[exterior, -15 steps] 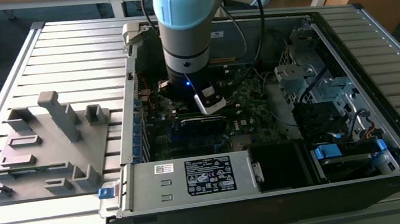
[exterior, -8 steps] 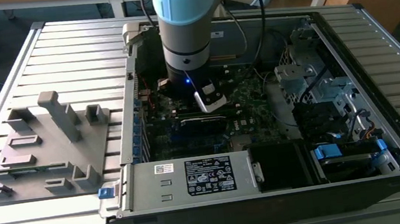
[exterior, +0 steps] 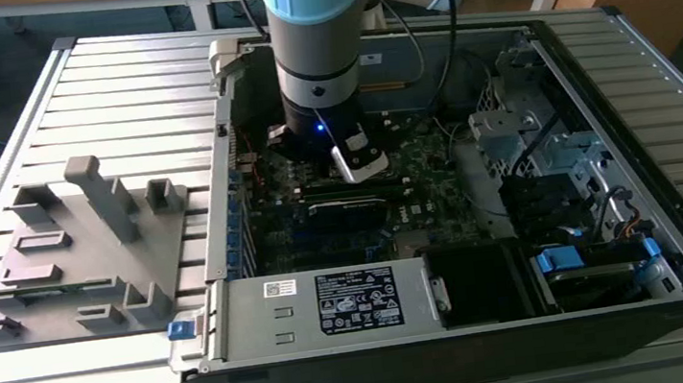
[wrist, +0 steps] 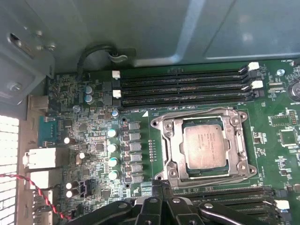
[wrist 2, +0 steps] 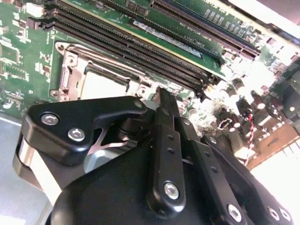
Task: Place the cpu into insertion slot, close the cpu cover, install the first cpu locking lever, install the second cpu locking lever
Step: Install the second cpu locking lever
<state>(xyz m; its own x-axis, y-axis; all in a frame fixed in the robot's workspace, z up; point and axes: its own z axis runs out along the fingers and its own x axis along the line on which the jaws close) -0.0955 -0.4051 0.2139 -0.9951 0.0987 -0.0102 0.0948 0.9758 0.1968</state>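
Grey cpu [wrist: 204,146] sits inside insertion slot [wrist: 165,149], cover closed.

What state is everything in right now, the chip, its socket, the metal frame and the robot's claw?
cpu: lying flat in the insertion slot, grey face up.
insertion slot: filled by the cpu.
cpu cover: down around the cpu.
memory slots: one holds a memory stick, the others empty.
gripper: fingers together, holding nothing, hanging just above the motherboard beside the slot.

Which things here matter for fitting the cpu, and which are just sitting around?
Part of the job: the cpu lying in the insertion slot; the cpu cover framing it; the gripper above the motherboard.

Just lying about: memory slots, power supply box, grey fixture plate outside the case.
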